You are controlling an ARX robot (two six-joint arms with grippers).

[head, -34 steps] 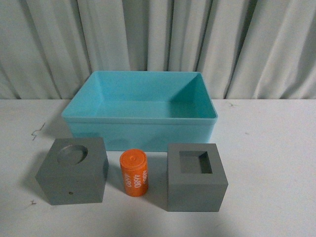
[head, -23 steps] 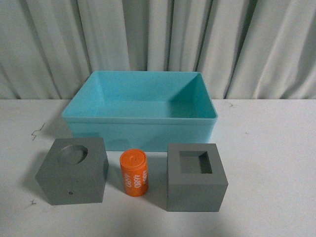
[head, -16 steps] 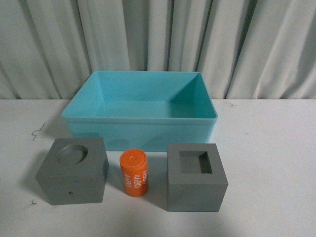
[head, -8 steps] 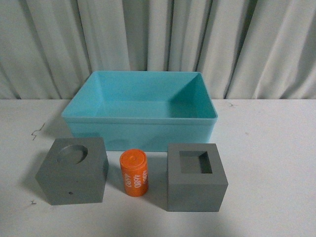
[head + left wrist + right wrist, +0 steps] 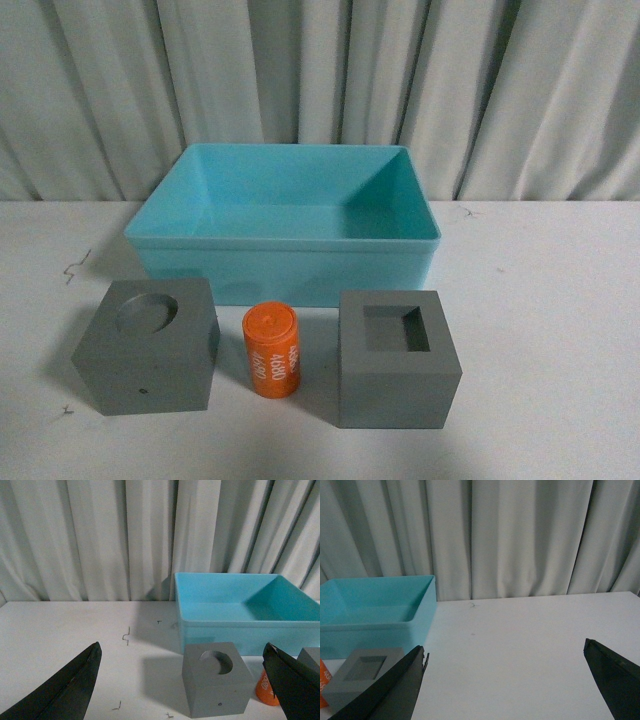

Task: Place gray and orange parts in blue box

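On the white table, three parts stand in a row before the blue box (image 5: pixel 283 262). A gray cube with a round recess (image 5: pixel 148 345) is on the left, an orange cylinder (image 5: pixel 272 351) with white digits in the middle, a gray cube with a square recess (image 5: pixel 397 358) on the right. The box holds nothing I can see. Neither arm shows in the front view. My left gripper (image 5: pixel 182 650) is open and apart from the round-recess cube (image 5: pixel 216 678), which shows between its fingers. My right gripper (image 5: pixel 505 652) is open over bare table, the square-recess cube (image 5: pixel 364 672) beside one finger.
Pale pleated curtains (image 5: pixel 320 90) hang behind the table's far edge. Small dark marks (image 5: pixel 72 267) dot the white surface left of the box. In the left wrist view the box (image 5: pixel 235 605) and a slice of the orange cylinder (image 5: pixel 265 690) show.
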